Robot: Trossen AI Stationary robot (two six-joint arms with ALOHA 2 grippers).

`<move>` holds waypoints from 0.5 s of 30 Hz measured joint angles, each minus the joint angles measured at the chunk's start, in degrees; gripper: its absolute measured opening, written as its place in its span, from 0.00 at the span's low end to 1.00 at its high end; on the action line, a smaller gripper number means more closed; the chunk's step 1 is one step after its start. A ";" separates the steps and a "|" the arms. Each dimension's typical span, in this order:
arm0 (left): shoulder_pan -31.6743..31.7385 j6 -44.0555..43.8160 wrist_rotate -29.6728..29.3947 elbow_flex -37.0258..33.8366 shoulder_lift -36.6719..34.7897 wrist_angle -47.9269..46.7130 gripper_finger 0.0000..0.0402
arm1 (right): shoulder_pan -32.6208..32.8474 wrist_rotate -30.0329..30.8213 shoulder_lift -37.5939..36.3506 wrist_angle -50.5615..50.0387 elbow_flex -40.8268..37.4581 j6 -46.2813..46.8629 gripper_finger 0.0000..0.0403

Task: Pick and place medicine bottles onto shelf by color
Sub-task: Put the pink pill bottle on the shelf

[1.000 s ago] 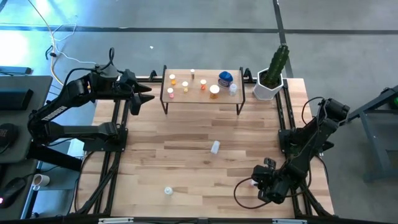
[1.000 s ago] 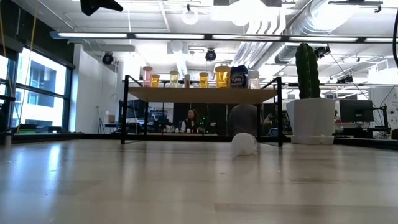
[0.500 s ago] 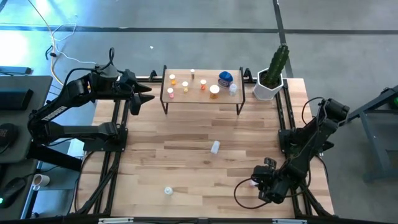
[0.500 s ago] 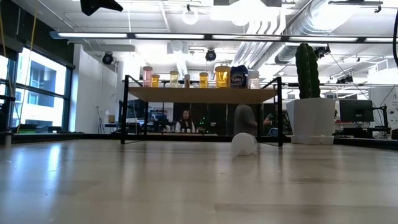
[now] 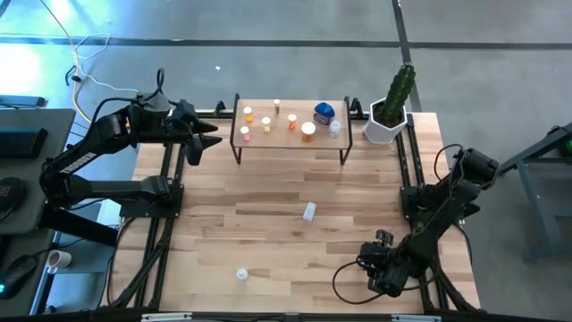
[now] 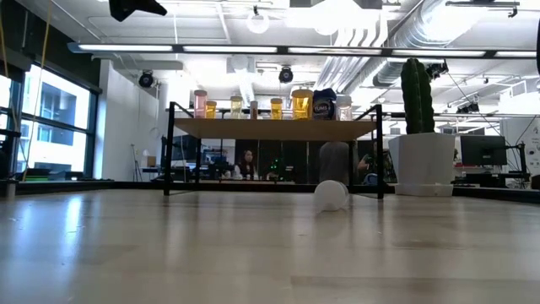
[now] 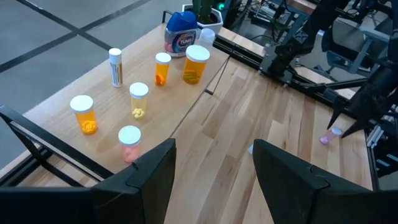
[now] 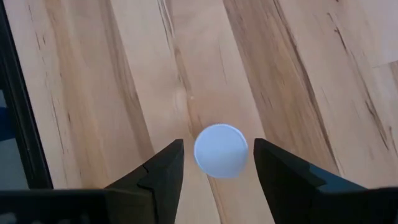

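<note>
My right gripper (image 8: 217,163) is open near the table's near right corner, pointing down. Its fingers stand on either side of a small upright bottle with a round white cap (image 8: 221,150) without touching it. The left wrist view shows that bottle (image 7: 329,135) pinkish, standing on the table. My left gripper (image 7: 214,180) is open, raised beside the shelf's left end. The shelf (image 5: 290,141) holds several orange bottles, a white vial (image 5: 277,107), a clear one (image 5: 335,128) and the blue bottle (image 5: 323,112). A white bottle (image 5: 309,211) lies on its side mid-table. Another small one (image 5: 241,275) stands near the near edge.
A white pot with a green cactus (image 5: 391,112) stands on the table right of the shelf. Black frame rails (image 5: 170,206) run along both table sides. Bare wood lies between the shelf and the near edge. People show in the room beyond the table in the low view.
My right arm has come down a little, bringing its gripper closer to the small bottle. The bottles have kept their places.
</note>
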 joint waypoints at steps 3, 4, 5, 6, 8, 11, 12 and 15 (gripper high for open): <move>0.00 0.00 0.00 0.00 0.00 0.00 0.51 | -0.01 0.01 0.51 0.55 0.00 0.41 0.46; 0.00 0.01 0.00 0.00 0.00 0.00 0.51 | -0.02 0.02 0.57 0.57 0.00 0.63 0.46; 0.00 0.00 0.00 0.00 0.00 0.00 0.51 | -0.02 0.02 0.63 0.54 0.00 0.97 0.45; 0.00 0.00 0.00 0.00 0.00 0.00 0.51 | -0.02 0.02 0.63 0.51 0.00 1.20 0.45; 0.00 0.00 0.00 0.00 0.00 0.00 0.51 | -0.02 0.02 0.63 0.52 0.00 1.33 0.42; 0.00 0.01 -0.07 0.00 0.00 0.00 0.51 | -0.02 0.02 0.63 0.42 0.00 1.33 0.37; 0.00 0.02 -0.09 0.00 0.00 0.00 0.51 | -0.06 0.02 0.63 0.36 0.00 1.33 0.35; 0.00 0.01 -0.22 0.00 0.00 0.00 0.51 | -0.46 -0.05 0.63 0.34 0.00 1.36 0.29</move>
